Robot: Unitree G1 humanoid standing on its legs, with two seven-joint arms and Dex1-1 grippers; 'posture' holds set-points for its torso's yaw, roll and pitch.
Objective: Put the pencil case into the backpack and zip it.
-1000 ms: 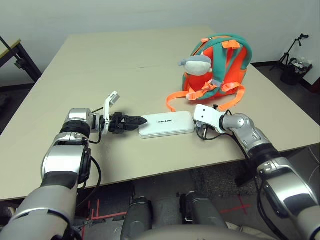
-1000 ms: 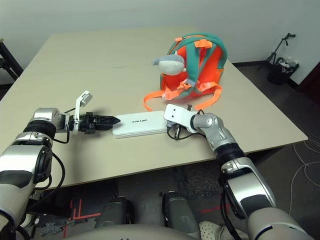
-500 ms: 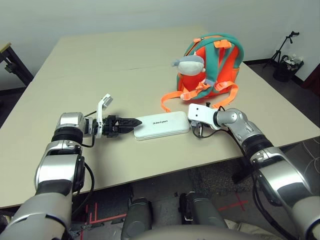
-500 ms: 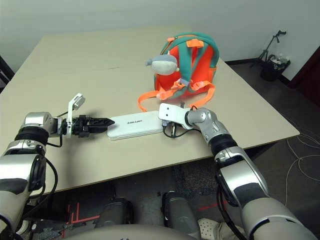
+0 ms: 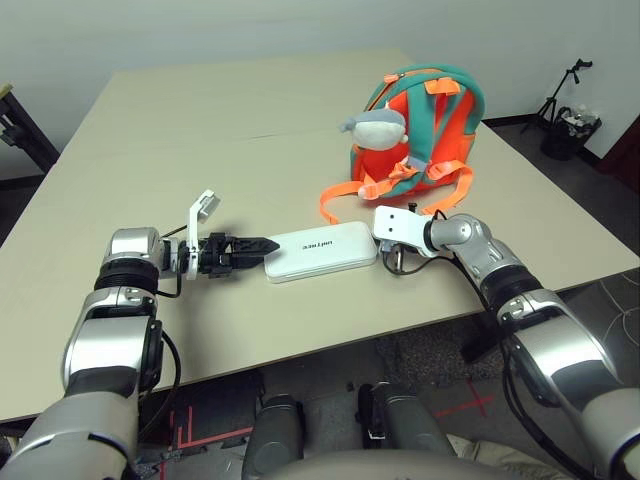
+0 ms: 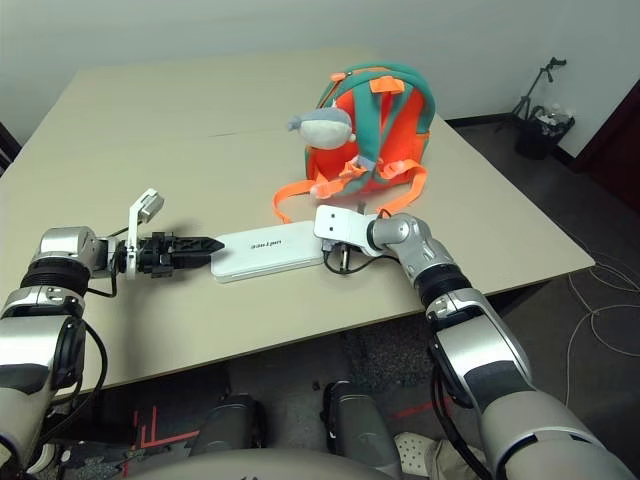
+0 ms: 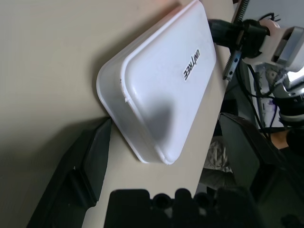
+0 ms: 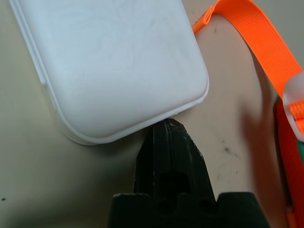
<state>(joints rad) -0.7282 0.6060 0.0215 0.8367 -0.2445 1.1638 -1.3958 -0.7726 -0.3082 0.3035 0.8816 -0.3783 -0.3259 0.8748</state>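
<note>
The white pencil case (image 5: 320, 252) lies flat on the table, in front of the backpack (image 5: 432, 120). The backpack is orange with teal trim and stands upright at the back right, a plush toy (image 5: 378, 130) on its front. My left gripper (image 5: 262, 244) is at the case's left end and is open. In the left wrist view its fingers (image 7: 92, 159) stand wide on either side of that end of the pencil case (image 7: 161, 90). My right gripper (image 5: 393, 262) is shut. Its tip (image 8: 165, 126) touches the case's right end (image 8: 114, 61).
An orange strap (image 5: 336, 194) trails from the backpack across the table towards the case. The table's front edge (image 5: 330, 345) runs close behind both forearms. A tripod and a bin (image 5: 570, 118) stand on the floor at the far right.
The head views have shifted slightly. Both grippers stay at the two ends of the pencil case, and the case and the backpack have not moved.
</note>
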